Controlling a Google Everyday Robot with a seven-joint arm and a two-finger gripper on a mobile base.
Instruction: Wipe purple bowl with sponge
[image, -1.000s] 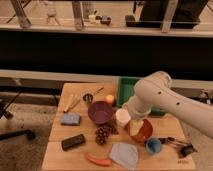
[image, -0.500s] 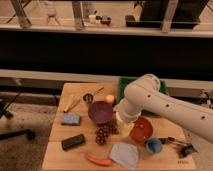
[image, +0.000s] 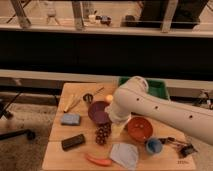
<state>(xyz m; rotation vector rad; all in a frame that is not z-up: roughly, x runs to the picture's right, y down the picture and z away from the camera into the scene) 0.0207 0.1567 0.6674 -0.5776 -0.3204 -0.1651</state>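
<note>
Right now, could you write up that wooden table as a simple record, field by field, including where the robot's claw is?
light-blue rectangular sponge: flat on the table's left side, untouched
round dark purple bowl: mid-table, right of the sponge
gripper: open, high above the table between the purple bowl and the orange-red bowl, holding nothing
black rectangular block: in front of the sponge
grey-blue cloth: front edge
small blue cup: front right
</note>
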